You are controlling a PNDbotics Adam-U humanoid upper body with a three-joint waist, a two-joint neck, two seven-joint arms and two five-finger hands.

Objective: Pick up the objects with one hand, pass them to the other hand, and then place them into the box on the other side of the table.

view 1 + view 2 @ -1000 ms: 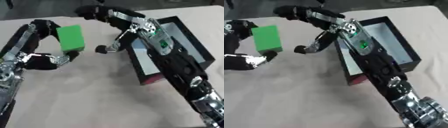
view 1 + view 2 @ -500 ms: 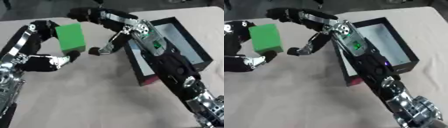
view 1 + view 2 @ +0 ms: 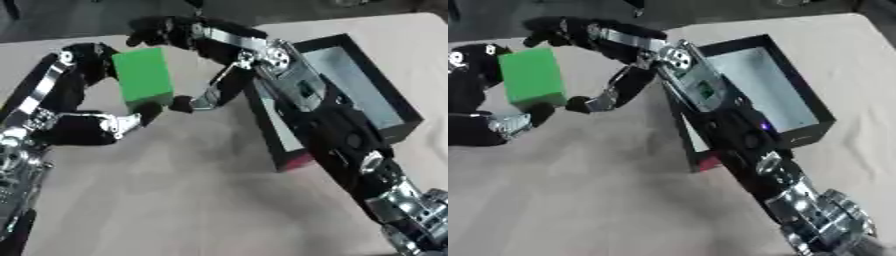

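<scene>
The left hand [image 3: 92,95] curls its fingers and thumb round a green block [image 3: 143,80], held upright above the table [image 3: 175,200]. The right hand [image 3: 197,55] is spread wide around the block's right side, fingertips at its top and thumb near its lower corner; contact is unclear. The black box [image 3: 367,100] lies open to the right.
</scene>
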